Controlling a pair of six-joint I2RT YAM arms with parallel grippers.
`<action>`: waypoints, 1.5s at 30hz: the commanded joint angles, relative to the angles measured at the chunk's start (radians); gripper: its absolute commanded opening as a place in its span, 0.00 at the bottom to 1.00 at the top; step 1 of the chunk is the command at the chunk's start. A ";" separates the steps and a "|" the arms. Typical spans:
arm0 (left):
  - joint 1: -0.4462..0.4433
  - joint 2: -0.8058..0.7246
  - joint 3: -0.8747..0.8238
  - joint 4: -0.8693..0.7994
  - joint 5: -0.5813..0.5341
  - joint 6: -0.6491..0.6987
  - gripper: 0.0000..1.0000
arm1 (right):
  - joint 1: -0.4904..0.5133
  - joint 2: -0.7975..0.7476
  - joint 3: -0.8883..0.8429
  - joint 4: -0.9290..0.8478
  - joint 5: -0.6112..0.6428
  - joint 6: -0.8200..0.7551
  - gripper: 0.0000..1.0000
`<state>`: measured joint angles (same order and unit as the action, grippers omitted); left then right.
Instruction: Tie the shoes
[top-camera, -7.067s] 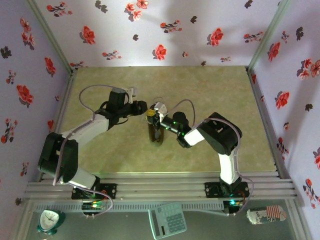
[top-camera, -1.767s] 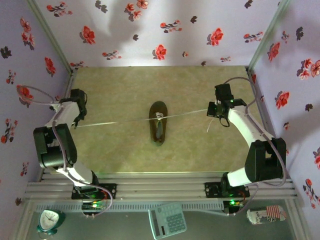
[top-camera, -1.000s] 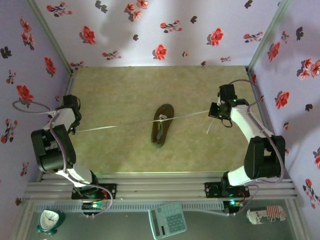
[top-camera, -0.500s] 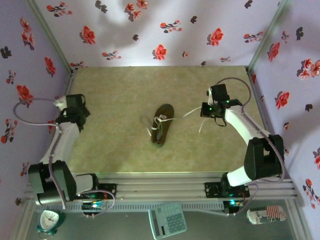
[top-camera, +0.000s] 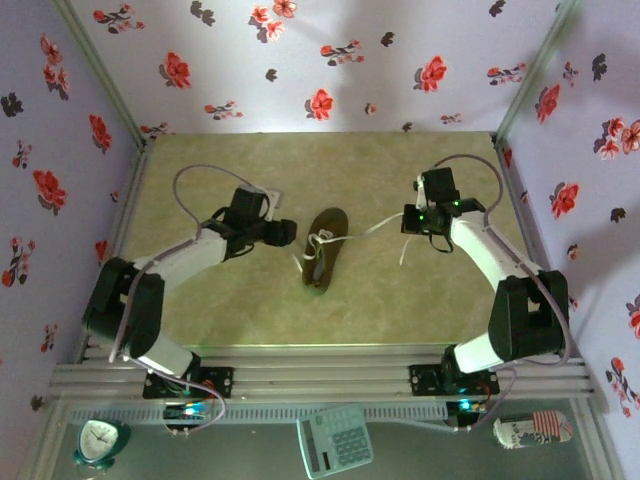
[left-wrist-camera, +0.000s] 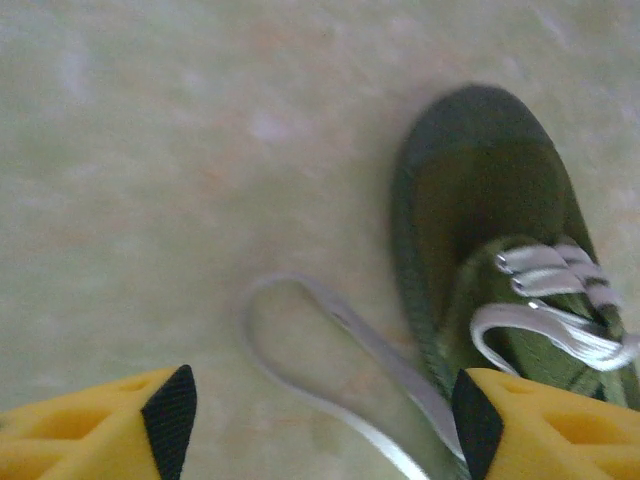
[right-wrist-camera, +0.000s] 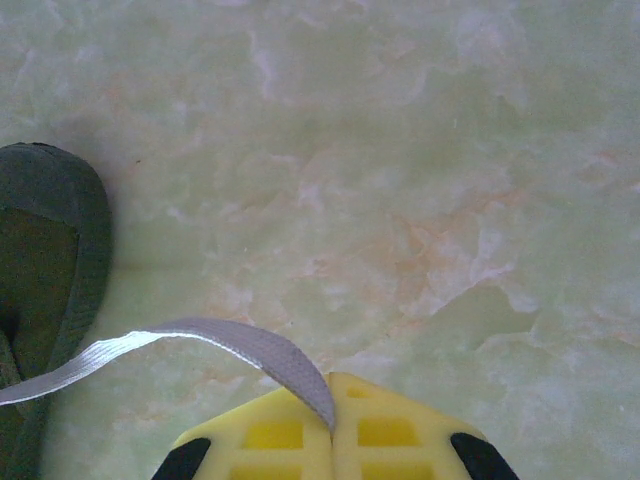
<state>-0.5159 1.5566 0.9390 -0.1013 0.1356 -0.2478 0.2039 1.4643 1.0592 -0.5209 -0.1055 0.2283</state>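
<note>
One shoe (top-camera: 322, 250) lay near the middle of the tabletop (top-camera: 220, 170). Its long axis ran away from the arm bases, with the toe at the far end and tipped slightly right. The left fingers (top-camera: 283, 232) stood spread and empty just left of the toe, clearly the nearer pair. A slack lace loop (left-wrist-camera: 345, 318) rested on the tabletop ahead of their gap, beside the shoe. The right fingers (right-wrist-camera: 300, 440), well apart on the shoe's right, were pressed together, pinching the other lace (right-wrist-camera: 230, 340). Gathering the loop looked like the left arm's job.
</note>
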 joint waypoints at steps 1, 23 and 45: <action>-0.032 0.043 0.014 0.072 0.129 0.013 0.67 | 0.009 -0.018 -0.015 0.010 -0.006 0.008 0.00; -0.154 0.136 0.076 -0.090 0.147 0.262 0.51 | 0.008 0.011 -0.009 0.015 -0.019 0.014 0.00; -0.182 0.225 0.138 -0.149 -0.008 0.300 0.30 | 0.009 0.011 -0.009 0.005 -0.026 0.017 0.00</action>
<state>-0.6857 1.7611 1.0531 -0.2180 0.1566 0.0399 0.2050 1.4685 1.0500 -0.5205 -0.1173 0.2356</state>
